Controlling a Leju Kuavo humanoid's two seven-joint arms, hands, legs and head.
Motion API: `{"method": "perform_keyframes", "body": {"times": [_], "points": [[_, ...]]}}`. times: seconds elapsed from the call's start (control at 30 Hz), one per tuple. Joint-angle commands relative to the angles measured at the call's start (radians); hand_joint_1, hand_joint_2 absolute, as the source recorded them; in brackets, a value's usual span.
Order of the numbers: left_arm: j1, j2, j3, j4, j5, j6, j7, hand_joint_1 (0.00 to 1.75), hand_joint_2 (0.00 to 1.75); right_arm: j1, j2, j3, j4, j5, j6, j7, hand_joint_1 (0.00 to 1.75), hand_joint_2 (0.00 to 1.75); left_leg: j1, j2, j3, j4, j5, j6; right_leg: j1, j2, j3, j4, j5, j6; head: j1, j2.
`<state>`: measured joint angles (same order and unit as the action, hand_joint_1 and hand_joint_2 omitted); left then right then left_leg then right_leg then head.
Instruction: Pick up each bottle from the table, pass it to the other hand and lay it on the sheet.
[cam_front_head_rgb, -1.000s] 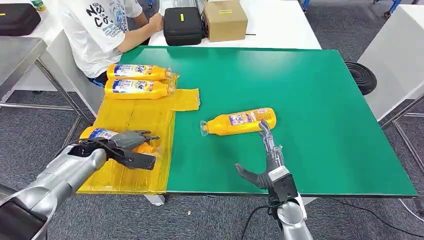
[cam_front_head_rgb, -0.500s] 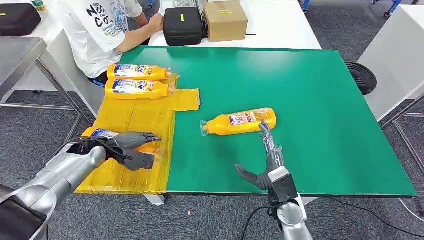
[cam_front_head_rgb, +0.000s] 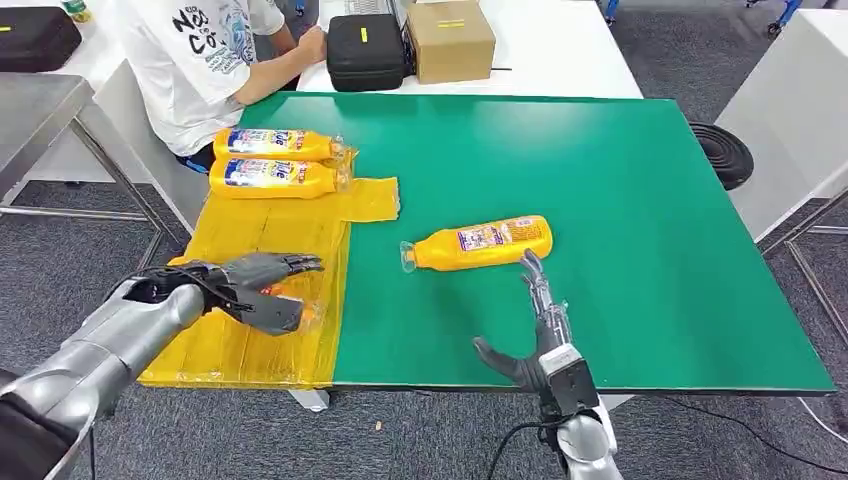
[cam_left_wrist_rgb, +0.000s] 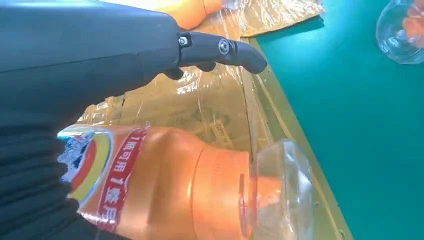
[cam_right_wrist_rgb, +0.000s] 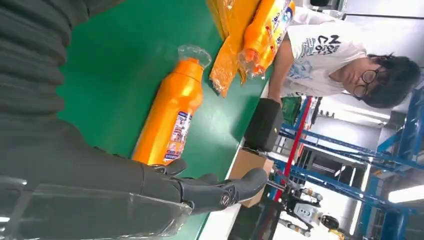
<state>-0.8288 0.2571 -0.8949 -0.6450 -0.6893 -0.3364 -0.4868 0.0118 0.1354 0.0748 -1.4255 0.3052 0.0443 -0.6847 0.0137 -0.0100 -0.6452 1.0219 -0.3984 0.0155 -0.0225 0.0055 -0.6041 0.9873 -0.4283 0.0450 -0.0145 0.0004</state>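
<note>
Head view: left hand (cam_front_head_rgb: 262, 293) open above bottle (cam_front_head_rgb: 290, 312) lying on sheet (cam_front_head_rgb: 262, 232). Right hand (cam_front_head_rgb: 536, 330) spread, empty.

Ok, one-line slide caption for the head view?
Open left hand is above an orange plastic bottle lying on the yellow sheet; open right hand waits beside another orange bottle on the green table.

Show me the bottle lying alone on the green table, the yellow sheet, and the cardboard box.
bottle on the green table (cam_front_head_rgb: 482, 242), head view, on its label.
yellow sheet (cam_front_head_rgb: 265, 232), head view, bare middle.
cardboard box (cam_front_head_rgb: 451, 40), head view, top face.
</note>
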Motion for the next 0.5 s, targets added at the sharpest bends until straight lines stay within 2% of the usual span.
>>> {"method": "perform_keyframes", "body": {"times": [0.03,0.2,0.33,0.4,0.47,0.5], "points": [[-0.049,0.017,-0.028,-0.035,0.015,-0.031,-0.009,0.00,0.00,0.021,0.009,-0.036,-0.038,0.010,-0.001,0.016,0.00,1.75,0.001,0.000,0.001,0.001,-0.001,0.000,0.001,-0.002,0.002,0.000,-0.001,-0.002,0.000,0.000],[-0.043,0.032,-0.031,-0.064,0.027,-0.036,-0.013,0.00,0.00,0.025,0.014,-0.042,-0.045,0.014,0.001,0.020,0.00,1.75,0.000,0.001,0.001,0.000,-0.001,0.000,0.001,0.000,0.001,0.000,-0.001,-0.002,0.000,0.000],[-0.081,0.115,-0.043,-0.207,0.110,-0.151,-0.060,0.00,0.00,0.011,0.010,-0.055,-0.053,0.034,0.004,0.031,0.00,1.75,0.001,0.002,0.001,0.002,-0.002,0.000,0.002,0.000,0.001,0.001,-0.001,-0.003,0.000,0.000],[-0.096,0.132,-0.035,-0.236,0.140,-0.170,-0.053,0.00,0.00,0.009,0.004,-0.058,-0.057,0.052,-0.002,0.036,0.00,1.75,0.001,0.001,-0.001,0.002,-0.001,0.000,0.002,0.000,-0.001,0.001,0.000,-0.002,0.000,0.000],[-0.080,0.098,0.029,-0.227,0.194,-0.131,-0.028,0.00,0.00,-0.002,-0.010,-0.060,-0.068,0.126,-0.040,0.069,0.00,1.75,0.001,0.001,-0.001,0.002,-0.001,0.000,0.002,0.000,0.000,0.001,-0.001,-0.002,0.000,0.000],[-0.045,0.056,0.083,-0.208,0.224,-0.084,-0.004,0.00,0.00,-0.033,-0.034,-0.057,-0.048,0.178,-0.059,0.105,0.00,1.75,0.001,0.000,-0.001,0.001,0.000,0.000,0.001,-0.001,0.000,0.000,0.000,-0.001,0.000,0.000]]}}
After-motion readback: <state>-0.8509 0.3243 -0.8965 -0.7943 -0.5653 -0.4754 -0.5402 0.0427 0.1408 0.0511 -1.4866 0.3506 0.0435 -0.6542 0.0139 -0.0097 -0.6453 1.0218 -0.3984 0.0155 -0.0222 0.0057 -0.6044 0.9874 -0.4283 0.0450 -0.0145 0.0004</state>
